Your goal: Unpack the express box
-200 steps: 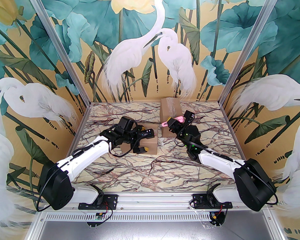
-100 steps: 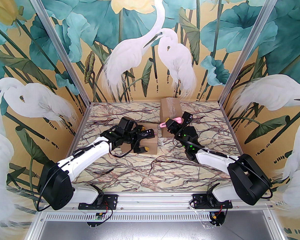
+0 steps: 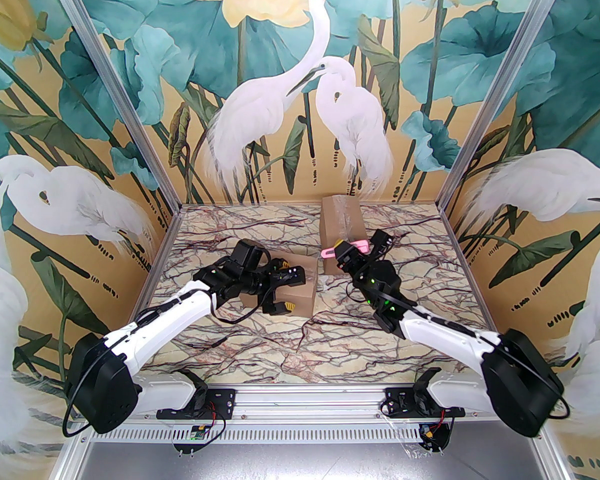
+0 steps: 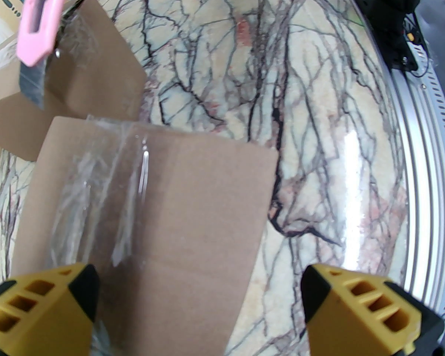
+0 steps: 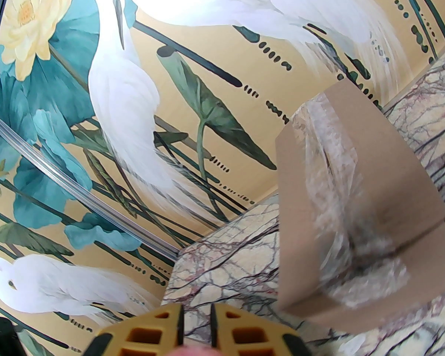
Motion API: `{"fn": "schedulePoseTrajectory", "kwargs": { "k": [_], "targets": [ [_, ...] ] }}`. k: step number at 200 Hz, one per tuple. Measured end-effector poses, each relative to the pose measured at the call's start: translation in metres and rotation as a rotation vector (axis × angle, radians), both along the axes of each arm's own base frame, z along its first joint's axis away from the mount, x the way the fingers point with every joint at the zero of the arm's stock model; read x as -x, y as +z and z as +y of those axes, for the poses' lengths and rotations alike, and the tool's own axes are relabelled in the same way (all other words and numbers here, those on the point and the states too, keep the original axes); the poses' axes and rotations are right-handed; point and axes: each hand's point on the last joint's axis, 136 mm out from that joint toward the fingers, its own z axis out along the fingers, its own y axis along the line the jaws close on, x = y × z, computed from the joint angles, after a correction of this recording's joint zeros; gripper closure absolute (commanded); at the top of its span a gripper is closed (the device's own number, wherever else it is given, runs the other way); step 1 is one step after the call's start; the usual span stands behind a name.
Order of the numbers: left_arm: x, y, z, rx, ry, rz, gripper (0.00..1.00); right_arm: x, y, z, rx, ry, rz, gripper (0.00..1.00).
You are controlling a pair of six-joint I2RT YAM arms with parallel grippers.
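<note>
Top external: near box [image 3: 302, 295], brown cardboard w/ clear tape across the top, lies flat on the marble table [image 3: 290, 353], approx mid-table. The left gripper [image 3: 291, 291] hangs right over it, jaws spread wide, nothing held.

Left wrist cam: one yellow finger [image 4: 40, 306] is above the near box's taped top. The other is out past the box's edge, over bare marble. Whether either one touches, can't tell.

Just behind and to the right of the near box is a second box [image 3: 337, 215], same cardboard, also taped. The two sit corner to corner; whether they touch, can't tell.

Above that corner is a pink cutter [image 3: 352, 243], grey blade out, tip aimed down toward the near box's far right corner. The right gripper [image 3: 344, 257] holds it, jaws pinched narrow on the handle.

Right wrist cam: yellow fingers [image 5: 237, 332] are nearly together, and the second box is blurred ahead of them.

The right arm crosses the marble to the right of the near box. Heron-mural walls stand behind and at the sides.
</note>
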Motion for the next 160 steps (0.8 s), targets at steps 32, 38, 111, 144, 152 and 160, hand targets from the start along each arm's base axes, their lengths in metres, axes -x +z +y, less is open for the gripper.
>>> {"fn": "schedulePoseTrajectory", "kwargs": {
  "k": [32, 38, 111, 144, 152, 160],
  "targets": [
    [0.006, 0.0, 0.0, 0.008, -0.012, 0.018, 0.06, 0.016, -0.009, -0.01, -0.025, -0.049, 0.044, 1.0],
    [0.006, 0.0, 0.0, 0.008, -0.011, 0.02, 0.06, 0.019, -0.013, -0.012, -0.024, -0.059, 0.055, 1.0],
    [0.005, -0.001, -0.002, 0.008, -0.007, 0.008, 0.05, 0.029, -0.052, -0.018, -0.031, -0.117, 0.137, 1.0],
    [0.005, -0.002, -0.003, 0.004, -0.006, 0.003, 0.05, 0.027, -0.049, -0.018, -0.05, -0.126, 0.122, 1.0],
    [0.006, -0.002, -0.002, 0.004, -0.006, 0.003, 0.05, 0.027, -0.047, -0.018, -0.057, -0.13, 0.116, 1.0],
    [0.006, -0.002, -0.002, 0.004, -0.006, 0.002, 0.05, 0.027, -0.046, -0.019, -0.062, -0.132, 0.112, 1.0]
  ]
}}
